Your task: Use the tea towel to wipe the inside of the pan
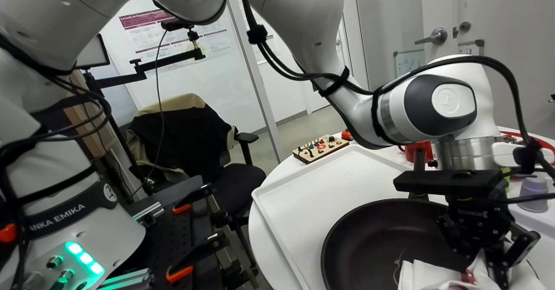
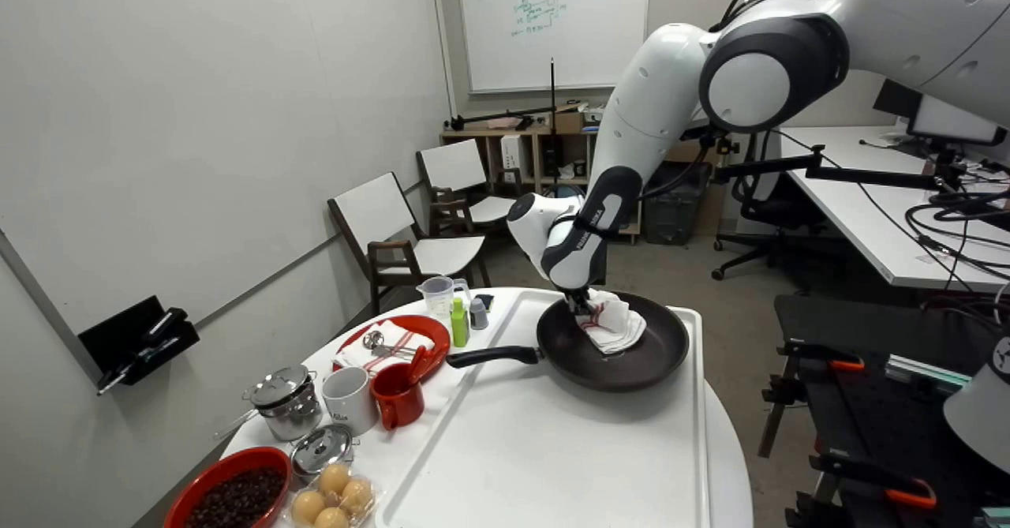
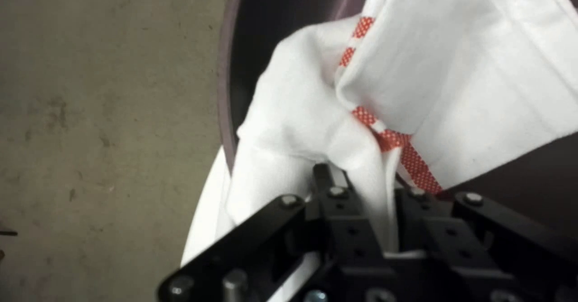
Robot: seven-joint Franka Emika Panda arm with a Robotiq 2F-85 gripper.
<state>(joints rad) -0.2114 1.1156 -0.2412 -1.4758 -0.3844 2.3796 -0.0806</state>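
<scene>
Claw clamped on a bunched fold of the towel, white cloth bulging up around the fingers. From that pinch the rest of the towel spreads over the floor of the pan, layered, red stripes showing. In an exterior view the claw sits toward the pan's far rim, and the towel reaches from it toward the pan's middle.

Closest obstacle is the pan's raised wall: in the wrist view it runs just beside the bunch, which overlaps the rim; whether they touch I cannot tell. The pan rests at the far end of the white tray, near its right edge, with the handle reaching over the left edge.

Between the tray and the tabletop's left edge stand a jug, a green bottle, a shaker, a red plate bearing another striped cloth, a red mug, a white mug, a steel pot and a red bowl of dark pieces.
</scene>
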